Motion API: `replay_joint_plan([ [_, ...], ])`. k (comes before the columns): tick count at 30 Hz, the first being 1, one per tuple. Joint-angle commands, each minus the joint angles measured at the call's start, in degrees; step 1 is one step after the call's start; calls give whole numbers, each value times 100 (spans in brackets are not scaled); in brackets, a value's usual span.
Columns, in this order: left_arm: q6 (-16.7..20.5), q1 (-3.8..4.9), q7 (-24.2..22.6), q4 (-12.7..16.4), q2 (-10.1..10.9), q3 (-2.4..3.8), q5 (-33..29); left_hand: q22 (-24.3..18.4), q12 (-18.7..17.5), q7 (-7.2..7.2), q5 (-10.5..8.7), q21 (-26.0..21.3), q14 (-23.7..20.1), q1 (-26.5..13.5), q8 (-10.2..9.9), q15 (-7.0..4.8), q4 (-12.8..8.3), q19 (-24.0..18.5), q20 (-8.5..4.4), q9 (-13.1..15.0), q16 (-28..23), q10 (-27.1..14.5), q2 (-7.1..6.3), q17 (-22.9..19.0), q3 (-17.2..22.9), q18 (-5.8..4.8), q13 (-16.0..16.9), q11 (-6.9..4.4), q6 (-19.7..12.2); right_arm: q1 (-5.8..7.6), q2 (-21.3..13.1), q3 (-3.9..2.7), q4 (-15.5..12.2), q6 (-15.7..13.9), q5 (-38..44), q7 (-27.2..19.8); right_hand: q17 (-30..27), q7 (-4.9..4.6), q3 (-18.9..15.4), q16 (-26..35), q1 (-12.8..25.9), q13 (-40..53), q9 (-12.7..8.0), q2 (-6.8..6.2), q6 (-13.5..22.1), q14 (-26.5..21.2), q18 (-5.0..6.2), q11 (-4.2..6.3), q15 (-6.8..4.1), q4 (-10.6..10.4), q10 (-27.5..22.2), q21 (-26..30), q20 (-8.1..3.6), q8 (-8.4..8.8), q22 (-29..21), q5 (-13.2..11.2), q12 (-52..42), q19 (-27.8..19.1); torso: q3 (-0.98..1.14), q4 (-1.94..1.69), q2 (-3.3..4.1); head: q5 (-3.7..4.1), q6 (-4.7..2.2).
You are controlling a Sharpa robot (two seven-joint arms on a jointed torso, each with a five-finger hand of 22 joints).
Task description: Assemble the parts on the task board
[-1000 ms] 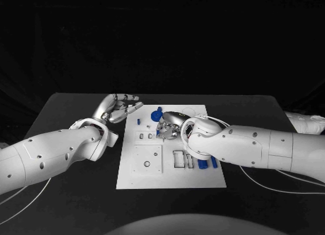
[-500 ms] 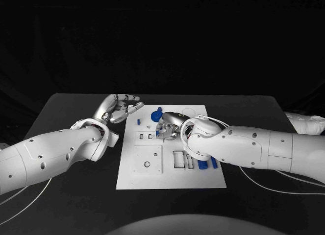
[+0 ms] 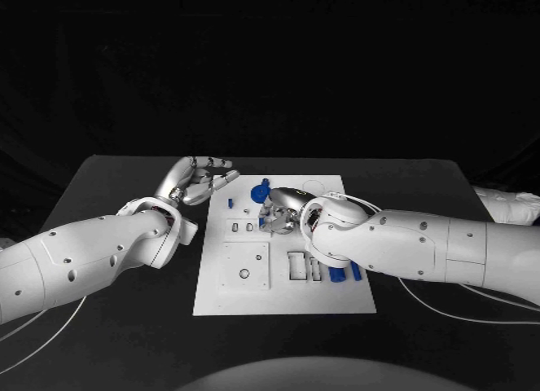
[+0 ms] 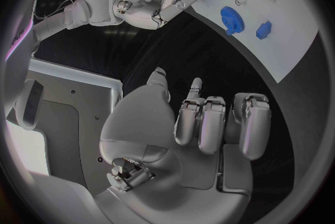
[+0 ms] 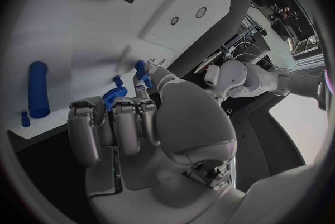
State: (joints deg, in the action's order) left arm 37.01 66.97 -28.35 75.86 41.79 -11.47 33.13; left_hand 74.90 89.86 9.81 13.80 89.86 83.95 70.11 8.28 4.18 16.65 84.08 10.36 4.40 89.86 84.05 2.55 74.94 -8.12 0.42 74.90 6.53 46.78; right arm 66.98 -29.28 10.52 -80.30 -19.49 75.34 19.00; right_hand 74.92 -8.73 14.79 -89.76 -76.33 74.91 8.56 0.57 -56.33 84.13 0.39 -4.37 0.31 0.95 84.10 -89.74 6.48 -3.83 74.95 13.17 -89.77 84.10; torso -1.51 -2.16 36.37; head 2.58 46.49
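Where recesses dot the task board (image 3: 282,285), blue parts (image 3: 336,273) beside them.

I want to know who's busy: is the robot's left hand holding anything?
No. The left hand is empty, fingers apart, beside the white board.

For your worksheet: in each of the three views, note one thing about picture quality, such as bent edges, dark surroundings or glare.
Head view: the white task board stands bright against a black table and background; straight edges stay straight. Left wrist view: the fisheye bends the board's edge into a curve, and the left hand looms large. Right wrist view: the same bending, with a dark frame around the circle and the right hand close up.
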Motion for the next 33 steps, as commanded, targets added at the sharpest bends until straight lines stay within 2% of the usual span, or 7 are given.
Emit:
replay_joint_plan([
  [1, -42, 3, -66, 8, -15, 4, 17, 1510, 14, 15, 28, 14, 605, 51, -22, -37, 5, 592, 18, -6, 14, 595, -3, 1506, -35, -42, 1510, -41, 34, -4, -2, 1, -13, 164, 152, -2, 1508, 8, -11, -24, 1, 1509, -30, -45, 93, 587, -39, -38, 31, 26, 590, -26, 42, 36, 1505, -35, -23, 590, -2, -5, 1, 6, 9],
  [16, -46, 3, -65, 10, -11, 4, 17, 1510, 14, 15, 32, 14, 605, 62, -26, -38, 4, 592, 17, -6, 14, 595, 6, 1506, -42, -42, 1510, -42, 36, -9, -12, 3, -28, 169, 225, 66, 1508, -22, -103, -24, 164, 1509, -76, -136, 260, 587, -39, -56, 55, -41, 590, -26, 62, 24, 1505, -61, -23, 590, 1, 0, 0, 10, 27],
  [25, -46, 3, -65, 16, 0, 4, 18, 1510, 14, 15, 32, 14, 605, 62, -26, -38, 4, 592, 17, -6, 14, 595, 6, 1506, -42, -42, 1510, -42, 36, -14, -28, 3, -32, 51, 226, 59, 1508, -62, -393, -24, 574, 1509, -117, -401, 483, 587, -39, -91, 129, -194, 590, -26, 131, 19, 1505, -82, -23, 590, 0, 2, 0, 0, 18],
  [30, -47, 3, -68, 19, 3, 4, 18, 1510, 14, 15, 32, 14, 605, 62, -26, -38, 4, 592, 17, -6, 14, 595, 6, 1506, -42, -42, 1510, -42, 36, -16, -68, 3, -55, -100, 223, 10, 1508, -72, -464, -24, 680, 1509, -122, -443, 541, 587, -39, -98, 139, -248, 590, -26, 145, 14, 1505, -105, -23, 590, -2, 0, 4, -7, 14],
  [33, -59, 3, -72, 16, 3, 4, 18, 1510, 14, 15, 33, 14, 605, 64, -27, -38, 4, 592, 17, -6, 14, 595, 7, 1506, -44, -42, 1510, -42, 36, -17, -128, 3, -96, -399, 195, -133, 1508, -87, -523, -24, 772, 1509, -125, -462, 588, 587, -39, -110, 151, -316, 590, -26, 157, 9, 1505, -208, -23, 590, 2, 2, 6, -32, 11],
])
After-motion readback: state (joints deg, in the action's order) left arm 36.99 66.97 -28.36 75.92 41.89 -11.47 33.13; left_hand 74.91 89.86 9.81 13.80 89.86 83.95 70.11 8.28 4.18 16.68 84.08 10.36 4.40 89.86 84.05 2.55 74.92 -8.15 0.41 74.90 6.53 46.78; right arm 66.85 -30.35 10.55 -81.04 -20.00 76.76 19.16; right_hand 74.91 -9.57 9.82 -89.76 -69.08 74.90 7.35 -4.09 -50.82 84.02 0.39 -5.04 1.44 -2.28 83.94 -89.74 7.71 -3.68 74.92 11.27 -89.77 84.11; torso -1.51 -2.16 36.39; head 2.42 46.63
